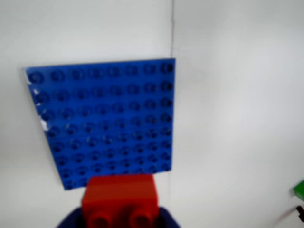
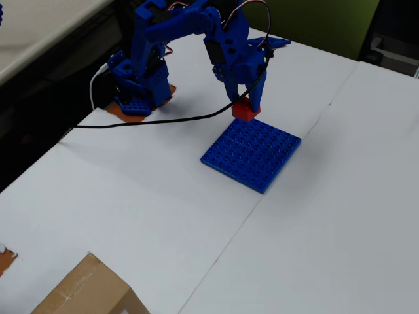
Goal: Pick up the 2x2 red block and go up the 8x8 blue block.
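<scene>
Bottom-left overhead only: cardboard box.

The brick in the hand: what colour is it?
Red, clearest in the wrist view.

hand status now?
Hand: closed on the 2x2 red block, held above the edge of the 8x8 blue block.

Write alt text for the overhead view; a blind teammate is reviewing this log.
A blue robot arm's claw holds a 2x2 red block at the far edge of the 8x8 blue block on a white table. A cardboard box sits at the bottom left.
</scene>
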